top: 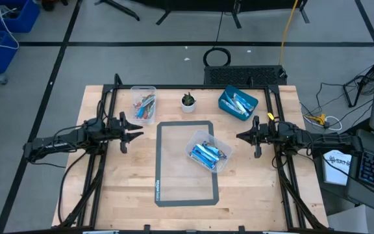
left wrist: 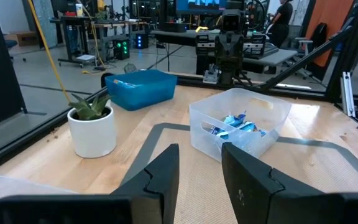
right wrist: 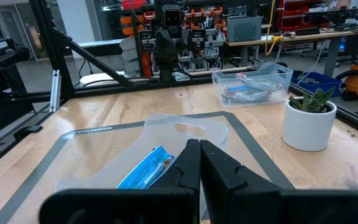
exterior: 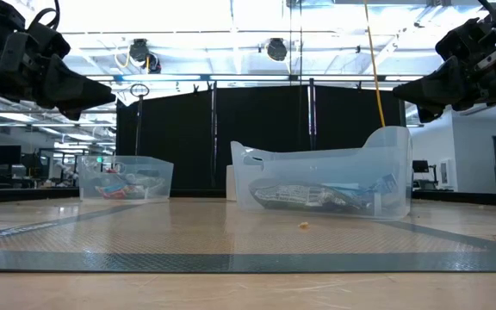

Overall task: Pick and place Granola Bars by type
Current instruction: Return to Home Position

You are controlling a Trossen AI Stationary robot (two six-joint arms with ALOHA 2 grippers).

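Several blue granola bars (top: pixel 208 153) lie in a clear tub (top: pixel 221 162) on the mat in the middle of the table, also seen in the left wrist view (left wrist: pixel 238 123) and the right wrist view (right wrist: pixel 146 171). More bars fill a clear tub (top: pixel 143 104) at the far left and a blue bin (top: pixel 237 104) at the far right. My left gripper (top: pixel 135 135) hovers open at the table's left, level, pointing at the centre tub, nothing between its fingers (left wrist: pixel 199 171). My right gripper (top: pixel 242 136) hovers shut at the table's right (right wrist: pixel 200 165), facing the same tub.
A small white pot with a green plant (top: pixel 187 102) stands at the far middle between the two far containers. A grey-bordered mat (top: pixel 158 162) covers the table's middle. Black frame rails (top: pixel 106 97) run along the table's left, right and far sides.
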